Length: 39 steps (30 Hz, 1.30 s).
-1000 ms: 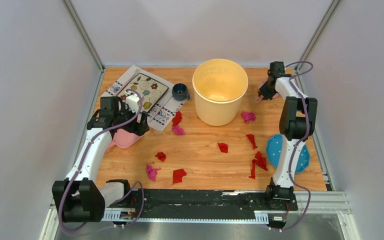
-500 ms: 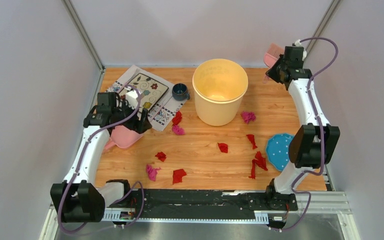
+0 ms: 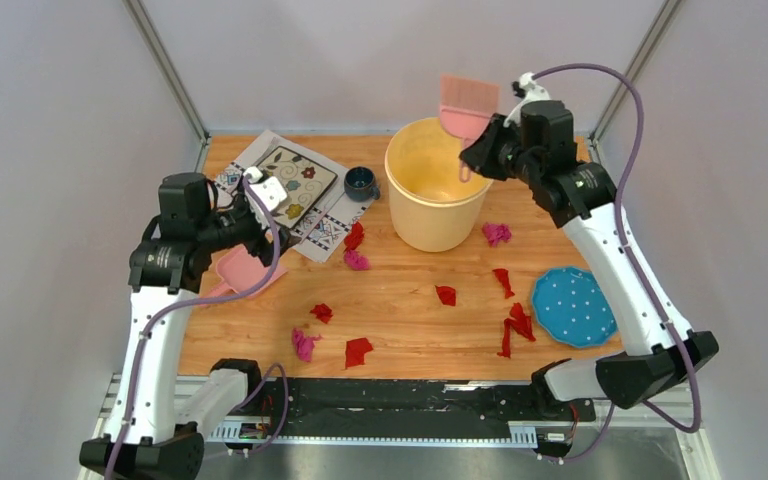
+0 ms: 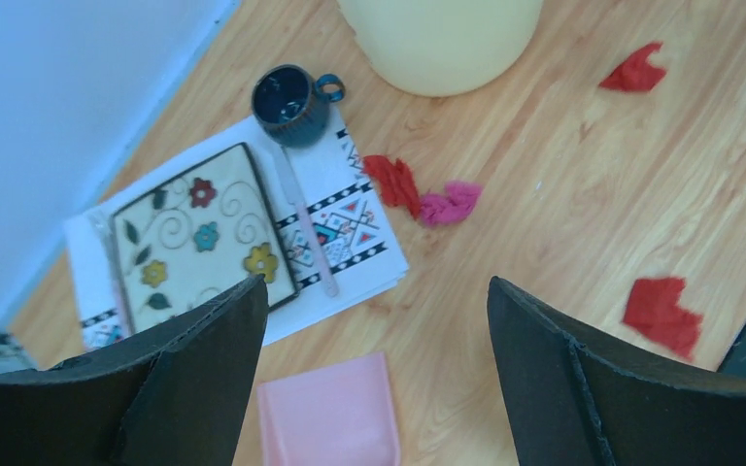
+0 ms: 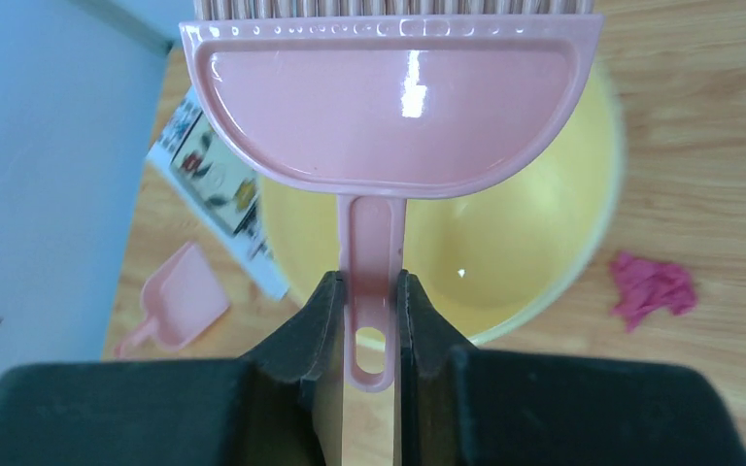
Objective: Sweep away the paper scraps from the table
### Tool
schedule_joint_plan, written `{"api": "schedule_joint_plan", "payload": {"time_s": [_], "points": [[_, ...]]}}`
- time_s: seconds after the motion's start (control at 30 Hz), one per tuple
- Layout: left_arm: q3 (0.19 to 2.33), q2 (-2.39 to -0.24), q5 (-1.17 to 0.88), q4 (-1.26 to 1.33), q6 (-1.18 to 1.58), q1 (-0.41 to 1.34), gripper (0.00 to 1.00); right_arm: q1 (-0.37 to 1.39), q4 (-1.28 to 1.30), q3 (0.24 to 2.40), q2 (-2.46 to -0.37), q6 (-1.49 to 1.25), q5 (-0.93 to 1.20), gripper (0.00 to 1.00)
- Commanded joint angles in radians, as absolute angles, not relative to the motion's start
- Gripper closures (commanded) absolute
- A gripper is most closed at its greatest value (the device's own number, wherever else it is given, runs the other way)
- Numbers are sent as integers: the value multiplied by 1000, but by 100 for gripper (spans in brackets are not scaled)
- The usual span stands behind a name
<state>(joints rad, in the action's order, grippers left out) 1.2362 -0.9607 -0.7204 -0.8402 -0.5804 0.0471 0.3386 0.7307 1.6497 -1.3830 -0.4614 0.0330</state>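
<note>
Several red and magenta paper scraps (image 3: 445,295) (image 4: 393,183) (image 5: 653,288) lie scattered over the wooden table (image 3: 400,320). My right gripper (image 3: 477,153) (image 5: 367,280) is shut on the handle of a pink brush (image 3: 467,100) (image 5: 389,97). It holds the brush in the air above the yellow bucket's rim, bristles pointing up. My left gripper (image 3: 245,228) (image 4: 377,286) hangs open over the left side of the table, with nothing between its fingers. Below it a pink dustpan (image 3: 240,270) (image 4: 328,422) (image 5: 180,303) lies flat on the wood.
A tall yellow bucket (image 3: 440,195) (image 4: 442,39) stands at the back centre. A patterned placemat (image 3: 330,225) (image 4: 350,223) with a framed floral tile and a dark blue cup (image 3: 361,182) (image 4: 291,95) lie at the back left. A blue dotted plate (image 3: 573,305) sits at the right edge.
My right arm swung the brush up from the far right corner and left to above the bucket. My left gripper rose and drew back from the dustpan, which now rests flat on the table.
</note>
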Motion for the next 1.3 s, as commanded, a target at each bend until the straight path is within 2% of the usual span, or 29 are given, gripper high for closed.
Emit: {"api": "schedule_joint_plan", "payload": {"time_s": [0.0, 0.13, 0.23, 0.33, 0.43, 0.63, 1.0, 1.1, 1.13, 1.2, 1.27], "points": [[1255, -885, -651, -1003, -935, 58, 9, 530, 776, 1638, -1332, -462, 32, 100], [1267, -789, -523, -1060, -1350, 57, 9, 678, 735, 1583, -1304, -515, 46, 100], [1221, -675, -465, -993, -1622, 57, 9, 796, 697, 1540, -1318, -552, 2, 100], [1097, -528, -521, -858, -1859, 57, 9, 896, 637, 1514, -1357, -581, 2, 100], [973, -395, -667, -807, -2032, 55, 9, 985, 612, 1554, -1419, -584, 3, 100], [861, -270, -845, -861, -2173, 55, 9, 1110, 575, 1646, -1526, -586, 67, 100], [805, -271, -775, -842, -2233, 55, 8, 1180, 568, 1735, -1624, -569, 110, 100], [789, -267, -788, -842, -2273, 57, 15, 1183, 568, 1744, -1637, -569, 124, 100], [785, -267, -784, -839, -2282, 55, 28, 1183, 568, 1747, -1640, -568, 130, 100], [773, -270, -772, -813, -2289, 57, 44, 1189, 565, 1758, -1647, -560, 158, 100], [769, -271, -761, -781, -2286, 55, 65, 1192, 557, 1756, -1652, -545, 176, 100]]}}
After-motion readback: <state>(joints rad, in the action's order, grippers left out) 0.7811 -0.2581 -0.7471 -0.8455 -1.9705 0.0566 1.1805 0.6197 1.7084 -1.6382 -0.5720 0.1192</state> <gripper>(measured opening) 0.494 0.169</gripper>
